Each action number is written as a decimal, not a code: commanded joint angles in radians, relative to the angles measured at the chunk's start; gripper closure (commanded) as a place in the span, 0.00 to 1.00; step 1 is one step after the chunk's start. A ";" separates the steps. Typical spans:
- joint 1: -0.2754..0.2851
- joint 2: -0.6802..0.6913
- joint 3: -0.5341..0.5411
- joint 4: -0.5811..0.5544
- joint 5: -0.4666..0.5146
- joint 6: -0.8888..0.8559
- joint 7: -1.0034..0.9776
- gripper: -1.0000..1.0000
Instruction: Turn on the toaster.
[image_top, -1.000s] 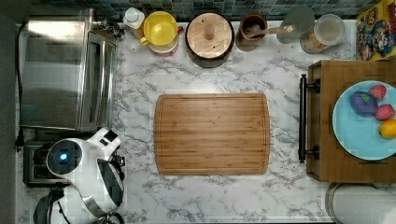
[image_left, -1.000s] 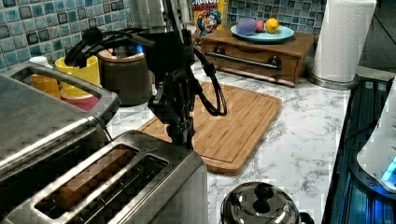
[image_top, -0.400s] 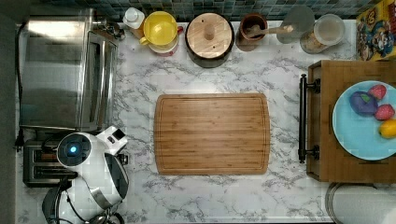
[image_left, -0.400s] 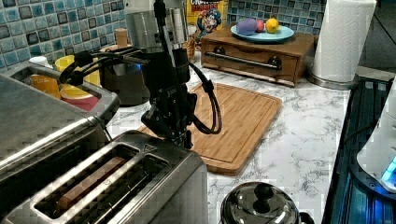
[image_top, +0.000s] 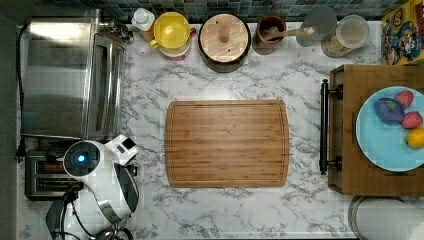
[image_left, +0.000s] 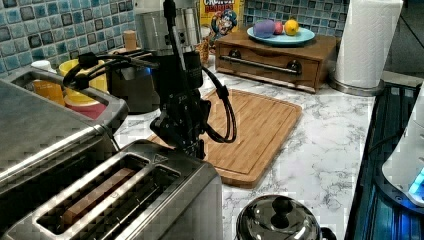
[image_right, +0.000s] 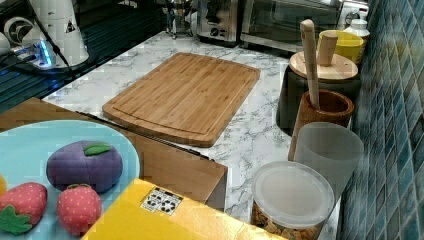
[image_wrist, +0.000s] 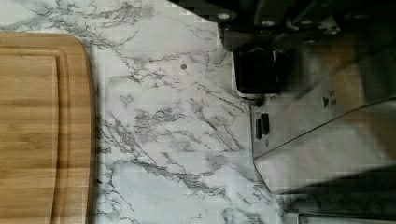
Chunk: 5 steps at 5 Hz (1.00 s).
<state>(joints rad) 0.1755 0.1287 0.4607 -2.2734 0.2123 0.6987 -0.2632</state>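
The steel pop-up toaster (image_left: 125, 200) fills the near left of the left view, its two long slots facing up. In the top view the toaster (image_top: 42, 172) lies at the lower left, partly under the white arm (image_top: 100, 175). My gripper (image_left: 192, 145) points down at the toaster's far end, its tip dipping behind the top edge there. The wrist view has the toaster's steel body (image_wrist: 327, 135) close beside a black block (image_wrist: 259, 70) right under the gripper. The lever and knob are not clear to me.
A large toaster oven (image_top: 65, 75) stands just behind the toaster. The bamboo cutting board (image_top: 227, 142) lies mid-counter. A small steel pot (image_left: 280, 220) sits in front of the toaster. Jars and a yellow cup (image_top: 170, 27) line the tiled wall; a wooden tray carries a plate (image_top: 390, 127) of toy fruit.
The arm has barely shifted in the top view, still over the toaster's end. In the left view the gripper has come down and closer to the toaster's far end.
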 joint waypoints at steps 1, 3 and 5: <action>-0.028 0.191 -0.076 -0.135 -0.041 0.222 0.046 1.00; -0.032 0.191 -0.072 -0.135 -0.043 0.222 0.047 1.00; -0.030 0.191 -0.074 -0.134 -0.042 0.223 0.046 1.00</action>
<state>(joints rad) 0.1904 0.1312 0.4451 -2.2715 0.2069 0.7061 -0.2625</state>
